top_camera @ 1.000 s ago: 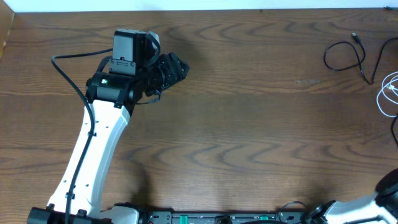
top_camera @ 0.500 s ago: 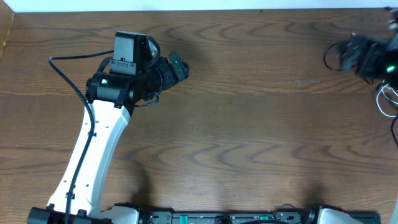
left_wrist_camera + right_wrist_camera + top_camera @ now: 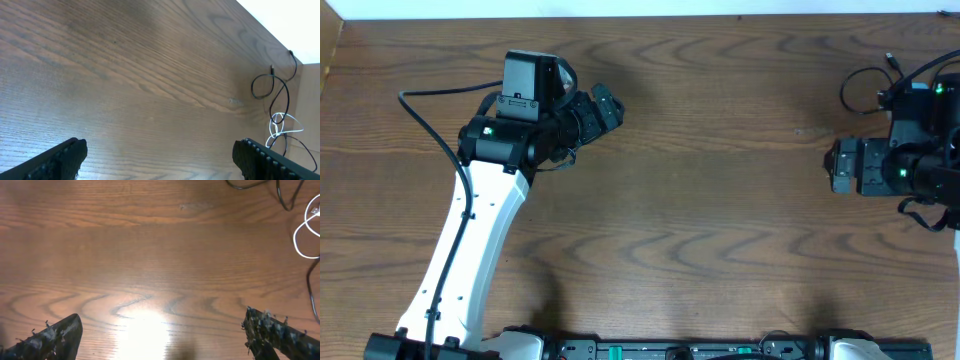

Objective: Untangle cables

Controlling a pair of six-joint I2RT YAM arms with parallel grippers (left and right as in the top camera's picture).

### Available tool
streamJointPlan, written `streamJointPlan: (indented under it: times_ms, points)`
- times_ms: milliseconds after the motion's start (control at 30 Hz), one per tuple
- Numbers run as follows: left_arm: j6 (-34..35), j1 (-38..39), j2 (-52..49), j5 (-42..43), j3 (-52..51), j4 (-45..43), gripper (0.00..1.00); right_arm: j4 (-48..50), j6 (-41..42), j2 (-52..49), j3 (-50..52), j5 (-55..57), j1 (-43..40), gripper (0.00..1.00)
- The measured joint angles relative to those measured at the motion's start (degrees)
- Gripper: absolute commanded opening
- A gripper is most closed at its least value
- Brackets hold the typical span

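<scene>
**Currently: both pincers spread, cables bunched at the table's far right corner**

The black cable lies in a loop close to the far edge of the table, with its plug end almost at that edge. From overhead, the right arm sits just beside this loop and covers most of the area nearer the right edge.

In the left wrist view, the white cable coils just nearer than the black cable. A black strand crosses the white loops, close to the table's right edge.

The left gripper hangs near the far left part of the table with its jaws wide apart. The left wrist view shows wood between its fingers.

The right gripper points toward the table's middle, also spread open. In its own view both cables lie up at the right border, well apart from its fingers.

A wide stretch of wood separates the two grippers.
</scene>
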State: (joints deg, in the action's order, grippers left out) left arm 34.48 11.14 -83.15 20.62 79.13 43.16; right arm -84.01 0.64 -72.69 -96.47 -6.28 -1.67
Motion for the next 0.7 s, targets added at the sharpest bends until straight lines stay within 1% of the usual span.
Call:
streamJointPlan:
  times_ms: [533, 633, 700]
  points:
    - [0.00, 0.00, 0.00, 0.02, 0.00, 0.00, 0.98, -0.90, 0.22, 0.13, 0.00, 0.24, 0.09, 0.99]
    - [0.00, 0.00, 0.00, 0.00, 0.00, 0.00, 0.98, 0.28, 0.20, 1.38, 0.24, 1.55, 0.11, 0.99]
    - [0.00, 0.00, 0.00, 0.02, 0.00, 0.02, 0.98, 2.91, 0.17, 3.65, 1.25, 2.56, 0.17, 0.99]
